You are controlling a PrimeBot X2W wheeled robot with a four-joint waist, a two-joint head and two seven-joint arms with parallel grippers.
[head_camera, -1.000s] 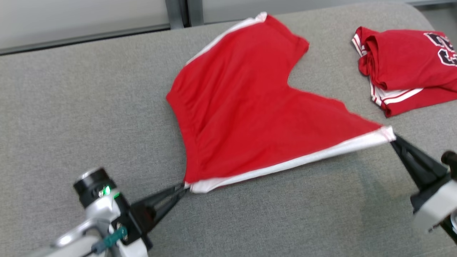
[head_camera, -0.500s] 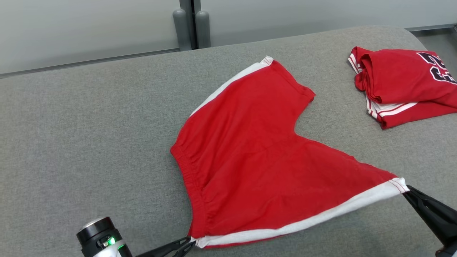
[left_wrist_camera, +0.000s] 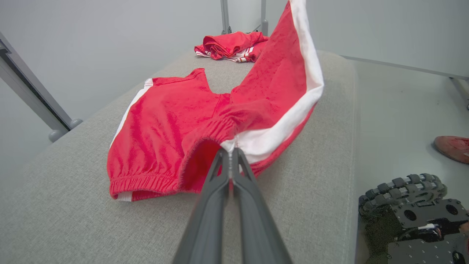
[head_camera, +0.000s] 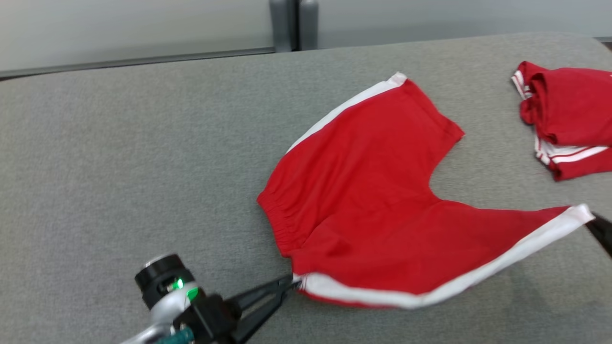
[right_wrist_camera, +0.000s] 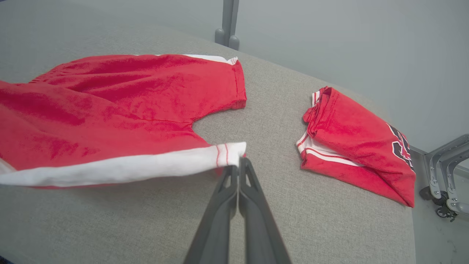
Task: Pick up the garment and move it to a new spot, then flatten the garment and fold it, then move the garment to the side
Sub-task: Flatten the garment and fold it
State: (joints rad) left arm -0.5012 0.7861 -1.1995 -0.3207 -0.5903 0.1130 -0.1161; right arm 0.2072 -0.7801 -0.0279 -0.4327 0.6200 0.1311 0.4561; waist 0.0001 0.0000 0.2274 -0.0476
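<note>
Since the earlier frame, both gripped corners of the red shorts [head_camera: 373,210] have been carried farther across the bench [head_camera: 119,167], away from the robot, while the far leg has stayed where it lay relative to the folded red jersey [head_camera: 569,110]. The sideways shift of the head view is put down to the camera.

The shorts are found near the middle of the grey fabric-covered bench, toward the robot's right. The left claw [head_camera: 291,285] is seen closed tight on the waistband corner, where the white side stripe begins. The right claw [head_camera: 594,222] is seen pinched shut on the hem corner at the other end of that same stripe. The white-striped near edge is stretched between the two claws. It is held off the bench, and a soft shadow is cast on the fabric beneath it. The far leg is laid flat on the bench, and its own white stripe is turned toward the back edge. The gathered waistband is sagged onto the surface at the robot's left end of the garment.

The jersey is set well apart from the shorts, at the bench's right end. White trim and a dark numeral can be made out on it.
</note>
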